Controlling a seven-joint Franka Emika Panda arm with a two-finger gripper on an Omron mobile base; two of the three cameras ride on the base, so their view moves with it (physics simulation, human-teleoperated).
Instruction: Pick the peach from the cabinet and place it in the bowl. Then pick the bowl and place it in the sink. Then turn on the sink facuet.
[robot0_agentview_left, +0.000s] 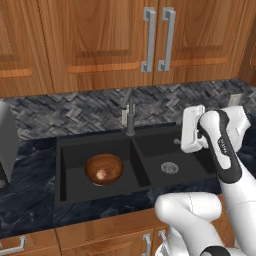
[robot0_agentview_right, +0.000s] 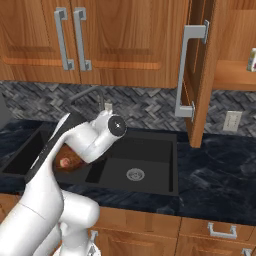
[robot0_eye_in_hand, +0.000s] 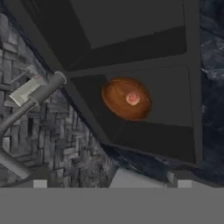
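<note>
In sink (robot0_agentview_left: 150, 145) L basin, bowl (robot0_agentview_left: 104, 169) w/ peach (robot0_agentview_left: 101, 174), gripper open.

From your right base camera you see the black sink (robot0_agentview_right: 150, 172) set in the dark marbled table (robot0_agentview_right: 220, 175), a silver drain (robot0_agentview_right: 135, 174) in its right basin. The white arm (robot0_agentview_right: 75, 145) crosses the left basin, half-hiding the bowl (robot0_agentview_right: 71, 162) there — the peach (robot0_agentview_right: 64, 162) sits inside it. The faucet (robot0_agentview_right: 95, 95) rises just behind the arm. At right, the cabinet (robot0_agentview_right: 200, 75) door stands open, its long bar handle (robot0_agentview_right: 184, 70) facing you.
</note>
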